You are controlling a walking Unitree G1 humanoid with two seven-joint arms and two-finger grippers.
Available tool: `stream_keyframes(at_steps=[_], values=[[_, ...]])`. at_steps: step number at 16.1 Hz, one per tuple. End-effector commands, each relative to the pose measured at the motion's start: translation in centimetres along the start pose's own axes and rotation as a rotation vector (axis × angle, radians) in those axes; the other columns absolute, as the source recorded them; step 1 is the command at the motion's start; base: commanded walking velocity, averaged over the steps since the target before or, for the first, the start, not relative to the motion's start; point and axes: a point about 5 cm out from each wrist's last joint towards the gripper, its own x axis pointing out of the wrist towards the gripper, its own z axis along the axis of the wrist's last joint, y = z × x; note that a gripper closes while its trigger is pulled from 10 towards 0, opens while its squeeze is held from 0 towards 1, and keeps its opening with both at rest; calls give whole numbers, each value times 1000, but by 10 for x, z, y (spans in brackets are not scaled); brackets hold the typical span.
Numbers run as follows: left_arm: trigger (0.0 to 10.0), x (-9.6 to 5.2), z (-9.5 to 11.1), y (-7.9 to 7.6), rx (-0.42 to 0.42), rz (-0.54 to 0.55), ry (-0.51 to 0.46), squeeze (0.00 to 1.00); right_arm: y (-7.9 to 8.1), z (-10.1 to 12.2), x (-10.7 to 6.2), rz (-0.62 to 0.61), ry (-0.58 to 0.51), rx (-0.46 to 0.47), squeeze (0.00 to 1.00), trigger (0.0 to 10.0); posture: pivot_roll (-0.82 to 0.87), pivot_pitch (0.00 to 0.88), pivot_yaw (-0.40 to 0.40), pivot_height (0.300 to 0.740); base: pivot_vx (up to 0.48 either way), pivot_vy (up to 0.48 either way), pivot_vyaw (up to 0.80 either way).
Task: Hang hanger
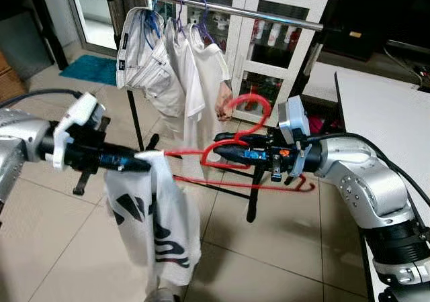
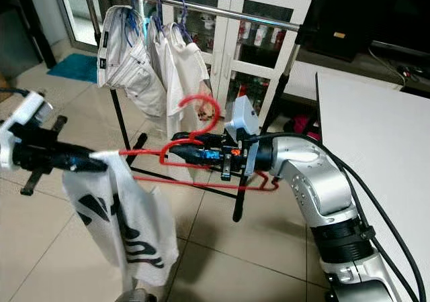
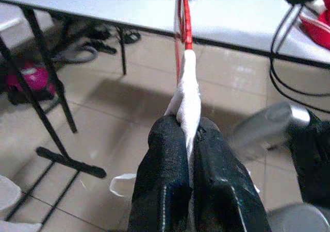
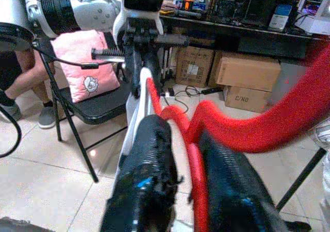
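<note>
Red hanger held level in the air between both arms, in front of the clothes rack, not yet on the metal bar. Right gripper partly open around the hanger near the neck, just below the curved hook; in the right wrist view, the 2 black fingers apart on either side of the red wire. Left gripper pinching the far end of the hanger together with the white cloth; in the left wrist view, 2 fingers squeezed on a fold of white fabric, with the red wire running away from them. White garment with black print hanging down from that end of the hanger, above the tiled floor. On the rack behind, 3 pale garments already hanging on blue hangers. White table on the right, glass cabinet behind the rack. In the right wrist view, a folding chair with a pink cushion and cardboard boxes.
</note>
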Motion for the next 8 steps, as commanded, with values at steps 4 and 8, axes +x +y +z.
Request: stream_keyframes(at_steps=[4,8], values=[[0,-21,5,-1,7,183,3,0,-22,12,-40,-218,-52,-36,1000,10000,51,0,-37,740,0,0,0],[0,-19,4,8,46,379,-30,0,-24,24,-67,-371,-180,5,1000,10000,56,0,-59,740,0,0,0]])
